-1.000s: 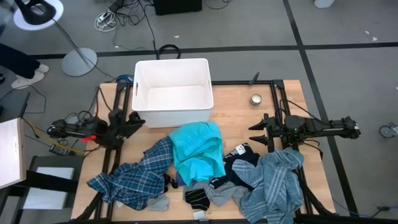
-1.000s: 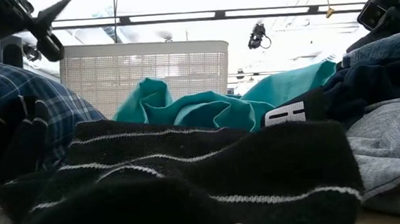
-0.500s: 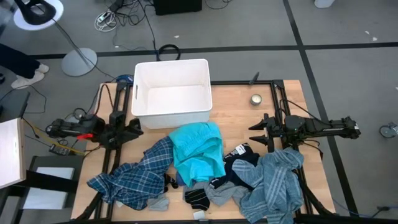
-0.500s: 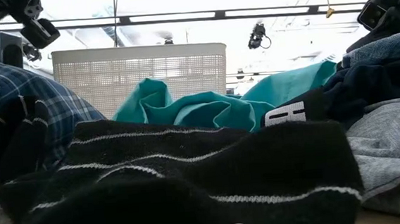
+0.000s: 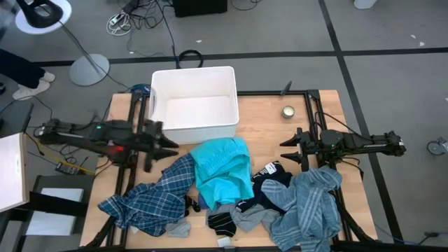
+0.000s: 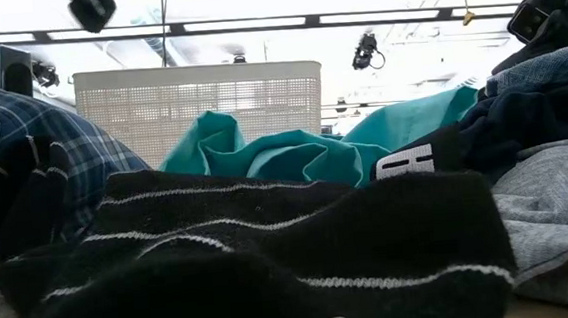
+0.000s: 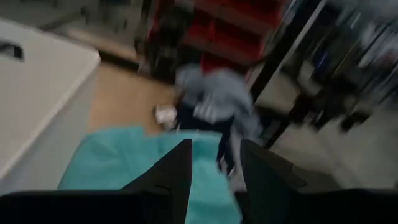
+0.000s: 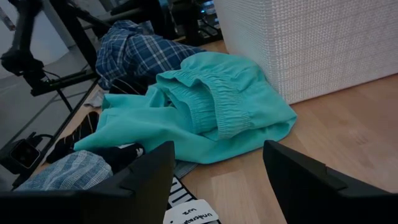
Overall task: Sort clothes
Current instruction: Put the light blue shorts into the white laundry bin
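Observation:
The clothes lie in a heap on the table's near half: a turquoise garment (image 5: 222,171) in the middle, a blue plaid shirt (image 5: 157,196) at the left, a light-blue striped shirt (image 5: 311,206) at the right, and navy (image 5: 269,183), grey (image 5: 252,217) and black-striped (image 5: 222,222) pieces between them. My left gripper (image 5: 169,144) is open and empty. It hovers by the bin's near left corner, pointing at the turquoise garment (image 7: 124,162). My right gripper (image 5: 285,148) is open and empty, right of the turquoise garment (image 8: 211,106).
A white plastic bin (image 5: 194,103) stands at the table's far middle, with its ribbed wall just behind the turquoise garment (image 8: 298,43). A small round tin (image 5: 288,111) sits at the far right. Bare wood shows between the bin and my right gripper.
My left gripper has moved toward the table's right, from beside the bin's near left corner toward the turquoise garment. The bin has shifted slightly toward the table's left. The clothes and my right arm have kept still.

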`<state>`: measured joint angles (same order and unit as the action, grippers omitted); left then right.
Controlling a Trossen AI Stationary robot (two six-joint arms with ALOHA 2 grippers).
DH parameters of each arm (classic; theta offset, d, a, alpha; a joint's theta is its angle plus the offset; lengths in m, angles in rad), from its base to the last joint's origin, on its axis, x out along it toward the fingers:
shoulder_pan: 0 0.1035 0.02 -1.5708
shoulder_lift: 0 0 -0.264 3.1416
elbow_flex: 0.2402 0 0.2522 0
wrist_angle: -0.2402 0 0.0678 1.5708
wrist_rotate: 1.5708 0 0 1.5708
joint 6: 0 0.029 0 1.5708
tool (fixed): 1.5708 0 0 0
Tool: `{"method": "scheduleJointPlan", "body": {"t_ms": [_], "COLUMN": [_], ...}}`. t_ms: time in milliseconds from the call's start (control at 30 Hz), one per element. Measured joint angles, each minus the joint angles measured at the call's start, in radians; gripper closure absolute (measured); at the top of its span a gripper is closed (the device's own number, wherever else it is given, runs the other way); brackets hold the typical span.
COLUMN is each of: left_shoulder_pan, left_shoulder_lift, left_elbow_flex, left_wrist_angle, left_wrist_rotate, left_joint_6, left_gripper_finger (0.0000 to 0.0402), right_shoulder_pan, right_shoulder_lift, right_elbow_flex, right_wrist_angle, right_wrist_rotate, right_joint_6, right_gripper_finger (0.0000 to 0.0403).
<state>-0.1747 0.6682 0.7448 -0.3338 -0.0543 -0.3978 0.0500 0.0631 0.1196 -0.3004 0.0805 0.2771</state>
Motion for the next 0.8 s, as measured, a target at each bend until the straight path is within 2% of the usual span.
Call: {"method": "scheduleJointPlan", "body": {"t_ms": [200,367,533,700,800], "left_shoulder_pan": [-0.025,-0.031,-0.037,-0.058,-0.067], "left_shoulder_lift": [0.308,0.519,0.690,0.815,0.890], "left_elbow_flex": [0.122,0.163,0.172,0.172,0.172], "left_wrist_angle": [-0.019,-0.010,0.079,0.123,0.138], "left_wrist_rotate": [0.004,-0.033,-0.060,-0.169,-0.189], "left_joint_6": [0.028,0.028,0.023,-0.004,0.007], "left_gripper_finger": [0.0259,0.0259,0.0259,0.0259,0.0259], "right_shoulder_pan": [0.000,0.000,0.000,0.000,0.000], "right_shoulder_lift": [0.000,0.000,0.000,0.000,0.000], "right_elbow_flex": [0.000,0.000,0.000,0.000,0.000], "right_wrist_angle": [0.000,0.000,0.004,0.019,0.022], "right_wrist_rotate": [0.000,0.000,0.000,0.000,0.000], "right_joint_6": [0.000,0.000,0.000,0.000,0.000], "right_gripper_finger": [0.0156,0.0156,0.0156,0.0156,0.0156]}}
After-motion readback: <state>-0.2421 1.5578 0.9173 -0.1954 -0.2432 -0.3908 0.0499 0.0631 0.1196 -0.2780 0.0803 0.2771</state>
